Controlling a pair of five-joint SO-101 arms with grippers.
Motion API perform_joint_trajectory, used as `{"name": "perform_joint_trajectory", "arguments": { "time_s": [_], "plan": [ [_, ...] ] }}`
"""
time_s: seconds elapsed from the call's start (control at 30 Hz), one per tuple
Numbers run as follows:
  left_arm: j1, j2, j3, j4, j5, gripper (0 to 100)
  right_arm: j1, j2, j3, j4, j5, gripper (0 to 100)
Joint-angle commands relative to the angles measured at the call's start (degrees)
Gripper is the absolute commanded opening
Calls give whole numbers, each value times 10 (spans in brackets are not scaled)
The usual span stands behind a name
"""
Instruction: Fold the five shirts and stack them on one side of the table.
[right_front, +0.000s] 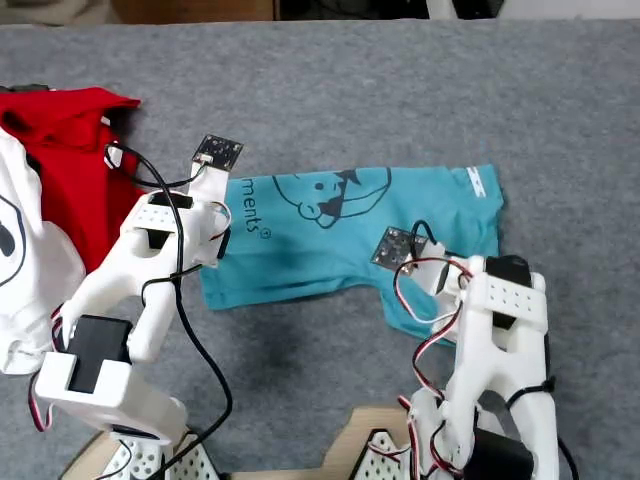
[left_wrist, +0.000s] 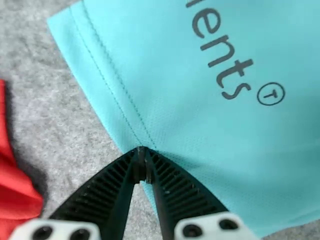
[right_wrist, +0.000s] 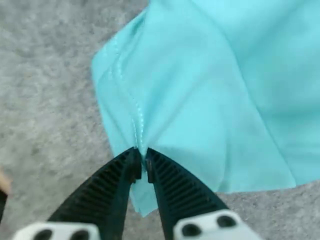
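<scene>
A grey, fuzzy felt table cover lay beneath both arms. The teal fine-mesh shirt, printed with dark lettering and a cartoon outline, spread mostly flat between the two grippers, with soft creases. A crumpled red cotton shirt lay just outside the left gripper, on the side away from the right one. A rumpled white shirt touched it, nearer the arms' bases, beside the left arm. The left gripper, its ridged black fingers clenched, pinched the teal shirt's double-stitched hem at the tips. The right gripper, likewise clamped, nipped a stitched fold at the shirt's edge, with cloth bunching ahead of its tips.
</scene>
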Motion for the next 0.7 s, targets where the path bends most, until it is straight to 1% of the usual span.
{"name": "perform_joint_trajectory", "arguments": {
  "time_s": [0.0,0.1,0.2,0.3,0.47,0.67],
  "plan": [
    [-5,-12,-13,21,-4,19,22,-5,-4,-18,9,86],
    [-4,-38,-39,82,-4,19,40,-22,-28,-4,25,112],
    [-2,-90,-36,98,-5,19,43,-47,-71,48,27,112],
    [2,-163,-29,127,-16,19,25,-70,-108,109,36,112],
    [13,-246,31,133,-50,19,-8,-75,-107,131,40,112],
    [15,-285,126,128,-49,19,-12,-75,-58,120,91,115]
  ]
}}
